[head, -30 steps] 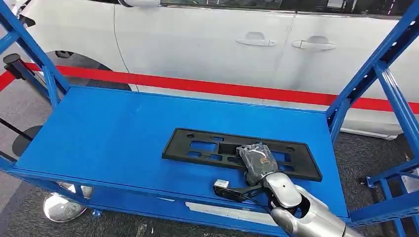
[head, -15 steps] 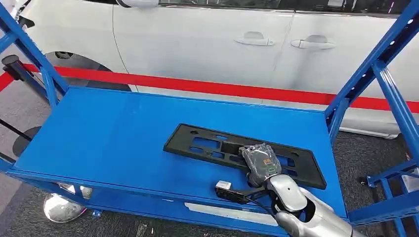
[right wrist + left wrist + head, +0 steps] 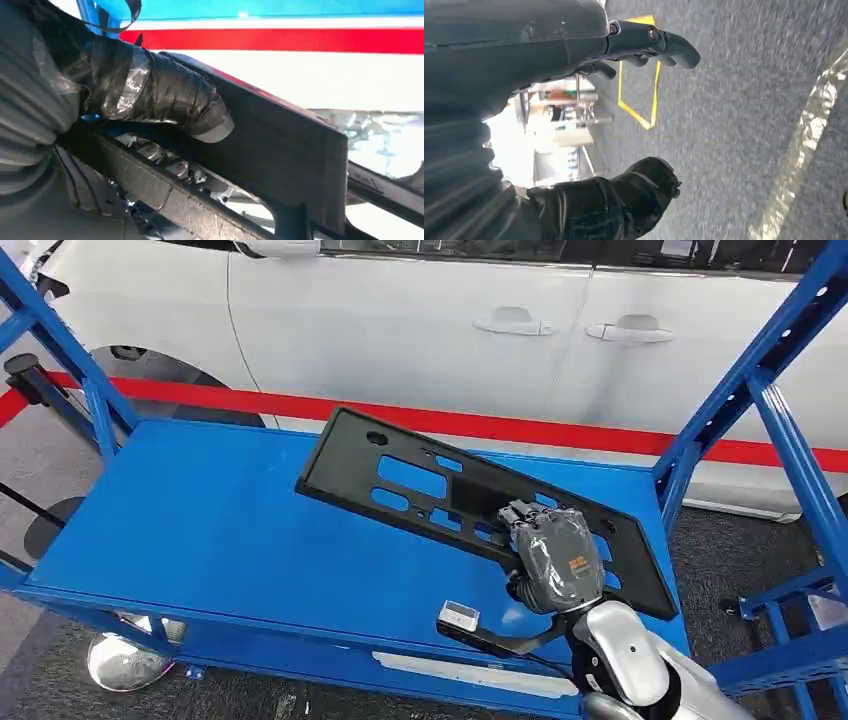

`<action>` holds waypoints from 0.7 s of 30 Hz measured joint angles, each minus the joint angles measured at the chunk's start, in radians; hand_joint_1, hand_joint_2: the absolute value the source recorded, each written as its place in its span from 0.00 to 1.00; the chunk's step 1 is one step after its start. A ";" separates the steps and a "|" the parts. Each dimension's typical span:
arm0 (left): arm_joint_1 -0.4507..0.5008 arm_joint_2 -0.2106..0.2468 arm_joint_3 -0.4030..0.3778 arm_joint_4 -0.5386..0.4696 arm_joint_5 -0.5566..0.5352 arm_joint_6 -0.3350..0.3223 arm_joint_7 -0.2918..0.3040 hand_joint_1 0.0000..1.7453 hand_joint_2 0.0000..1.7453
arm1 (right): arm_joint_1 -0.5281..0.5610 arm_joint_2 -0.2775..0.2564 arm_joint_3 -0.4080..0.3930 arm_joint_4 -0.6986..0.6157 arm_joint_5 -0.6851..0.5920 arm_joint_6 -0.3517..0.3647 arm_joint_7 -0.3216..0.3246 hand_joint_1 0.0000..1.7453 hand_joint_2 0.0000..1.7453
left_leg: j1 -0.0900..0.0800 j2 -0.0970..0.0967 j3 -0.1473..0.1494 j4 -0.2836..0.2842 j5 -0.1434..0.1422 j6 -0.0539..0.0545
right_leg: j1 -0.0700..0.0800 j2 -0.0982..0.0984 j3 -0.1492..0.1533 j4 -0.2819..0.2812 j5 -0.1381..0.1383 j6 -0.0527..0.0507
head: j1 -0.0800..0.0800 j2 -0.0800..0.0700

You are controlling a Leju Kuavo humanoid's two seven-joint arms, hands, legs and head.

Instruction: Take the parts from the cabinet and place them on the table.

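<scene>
One black plate-shaped part [image 3: 470,502], pierced by several rectangular openings and small round holes, is held tilted above the blue shelf [image 3: 220,520] of the cabinet, its far left corner raised highest and its near right end lowest. The right hand [image 3: 555,562], covered in clear plastic, its thumb wrapped in dark tape, grips the part near that right end; an orange mark on the back of the hand is too small to read. In the right wrist view the taped thumb [image 3: 165,97] lies across the face of the part [image 3: 280,150], the fingers clamped on it. No legible writing appears on the part.

The left hand [image 3: 624,120] hangs over grey speckled floor [image 3: 744,130] bearing one yellow outlined marking [image 3: 639,90]; its fingers [image 3: 664,45] are apart from the thumb with nothing between them.

Two blue uprights [image 3: 760,370] frame the shelf at the sides. Behind stands one white car [image 3: 450,330] with two door handles [image 3: 514,321]; a red stripe [image 3: 480,420] runs along below its doors. A small silver-capped fitting [image 3: 459,617] on a black bracket sits beside the right wrist.
</scene>
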 joint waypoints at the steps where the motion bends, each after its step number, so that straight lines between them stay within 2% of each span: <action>1: 0.000 0.000 0.000 0.000 0.000 0.001 0.000 0.00 1.00 | 0.008 -0.003 -0.003 -0.014 0.000 0.001 0.000 1.00 1.00 | 0.004 0.000 -0.002 0.004 -0.001 -0.003 | -0.008 -0.001 -0.019 0.026 0.007 0.007 | 0.000 0.000; 2: 0.000 0.000 0.000 0.000 0.000 0.001 0.000 0.00 1.00 | 0.013 -0.006 -0.005 -0.027 0.000 0.003 0.000 1.00 1.00 | 0.010 0.000 -0.004 0.011 -0.004 -0.010 | -0.017 -0.001 -0.015 0.004 0.038 0.017 | 0.000 0.000; 3: 0.001 0.000 0.000 0.000 0.000 0.002 0.000 0.00 1.00 | 0.015 -0.010 -0.007 -0.039 0.000 0.005 0.002 1.00 1.00 | 0.018 -0.001 -0.006 0.020 -0.010 -0.021 | -0.026 -0.001 0.008 -0.054 0.082 0.028 | 0.000 0.000; 4: 0.001 -0.001 0.000 0.000 0.000 0.002 0.000 0.00 1.00 | 0.015 -0.013 -0.010 -0.051 0.000 0.005 0.002 1.00 1.00 | 0.028 -0.002 -0.011 0.038 -0.018 -0.034 | -0.038 -0.002 0.046 -0.143 0.136 0.043 | 0.001 0.000; 5: 0.001 0.000 0.000 0.000 0.000 0.002 0.000 0.00 1.00 | 0.016 -0.014 -0.013 -0.060 0.000 0.005 0.002 1.00 1.00 | 0.035 -0.003 -0.021 0.058 -0.027 -0.049 | -0.045 0.002 0.068 -0.197 0.135 0.063 | 0.001 0.000; 6: -0.002 0.012 0.000 0.002 0.000 0.004 0.000 0.00 1.00 | 0.017 -0.014 -0.014 -0.065 0.001 0.006 0.002 1.00 1.00 | 0.028 -0.009 -0.037 0.076 -0.032 -0.063 | -0.033 0.012 0.052 -0.191 0.130 0.060 | 0.009 0.000; 7: -0.004 0.009 -0.001 0.002 0.000 0.004 0.000 0.00 1.00 | 0.021 -0.016 -0.017 -0.077 0.001 0.006 0.002 1.00 1.00 | 0.031 -0.010 -0.049 0.085 -0.030 -0.068 | -0.031 0.016 0.049 -0.184 0.134 0.020 | 0.006 0.000; 8: -0.003 0.007 -0.001 0.001 0.000 0.004 -0.001 0.00 1.00 | 0.029 -0.018 -0.019 -0.083 0.000 0.006 0.003 1.00 1.00 | 0.033 -0.011 -0.051 0.079 -0.020 -0.077 | -0.026 0.015 0.040 -0.183 0.140 0.009 | 0.001 0.000; 10: 0.004 0.000 -0.001 0.001 0.000 0.003 -0.001 0.00 1.00 | 0.032 -0.019 -0.022 -0.093 0.000 0.004 0.002 1.00 1.00 | 0.038 -0.011 -0.058 0.066 -0.003 -0.089 | -0.018 0.013 0.030 -0.185 0.153 -0.011 | 0.002 0.000; 11: 0.004 -0.002 -0.001 0.001 0.000 0.003 -0.001 0.00 1.00 | 0.034 -0.021 -0.022 -0.100 0.000 0.003 -0.001 1.00 1.00 | 0.044 -0.006 -0.065 0.074 -0.019 -0.088 | -0.019 0.011 0.029 -0.195 0.162 -0.026 | -0.002 0.000; 12: 0.003 -0.003 -0.001 0.001 0.000 0.003 -0.001 0.00 1.00 | 0.039 -0.021 -0.022 -0.108 0.002 0.002 -0.005 1.00 1.00 | 0.041 -0.005 -0.078 0.110 -0.059 -0.083 | -0.016 0.010 0.027 -0.199 0.167 -0.033 | -0.001 0.000; 14: 0.002 -0.005 -0.002 0.001 -0.003 0.002 -0.001 0.00 1.00 | 0.048 -0.022 -0.022 -0.117 0.004 -0.001 -0.007 1.00 1.00 | 0.032 -0.005 -0.126 0.259 -0.153 -0.075 | -0.010 0.004 0.019 -0.200 0.174 -0.044 | -0.002 0.000; 15: 0.001 -0.005 -0.002 0.001 -0.004 0.002 -0.001 0.00 1.00 | 0.053 -0.021 -0.021 -0.117 0.004 -0.001 -0.007 1.00 1.00 | 0.029 -0.006 -0.148 0.331 -0.186 -0.071 | -0.004 0.002 0.014 -0.200 0.178 -0.048 | -0.002 0.000; 16: 0.001 -0.005 -0.002 0.001 -0.005 0.002 -0.001 0.00 1.00 | 0.059 -0.021 -0.020 -0.117 0.000 0.000 -0.007 1.00 1.00 | 0.026 -0.006 -0.156 0.369 -0.199 -0.065 | 0.001 0.000 0.008 -0.200 0.183 -0.048 | 0.000 0.000; 17: 0.001 -0.005 -0.002 0.001 -0.005 0.002 -0.001 0.00 1.00 | 0.062 -0.021 -0.020 -0.117 -0.012 0.000 -0.008 1.00 1.00 | 0.022 -0.006 -0.142 0.361 -0.192 -0.059 | 0.004 0.000 0.002 -0.199 0.186 -0.049 | -0.001 0.000; 18: 0.002 -0.006 -0.002 0.001 -0.005 0.004 -0.001 0.00 1.00 | 0.064 -0.021 -0.019 -0.117 -0.027 0.000 -0.010 1.00 1.00 | 0.017 -0.006 -0.106 0.310 -0.165 -0.052 | 0.005 0.000 -0.004 -0.199 0.191 -0.048 | 0.000 0.000; 20: 0.001 -0.007 -0.003 0.001 -0.004 0.004 -0.003 0.00 1.00 | 0.064 -0.021 -0.018 -0.122 -0.089 0.001 -0.025 1.00 1.00 | 0.010 -0.006 0.002 0.138 -0.096 -0.042 | 0.006 0.001 -0.008 -0.199 0.198 -0.043 | -0.002 0.000; 21: -0.002 -0.007 -0.003 0.001 -0.004 0.004 -0.003 0.00 1.00 | 0.065 -0.021 -0.016 -0.126 -0.108 0.003 -0.031 1.00 1.00 | 0.008 -0.009 0.027 0.082 -0.107 -0.041 | 0.006 0.001 -0.011 -0.200 0.202 -0.037 | -0.002 0.000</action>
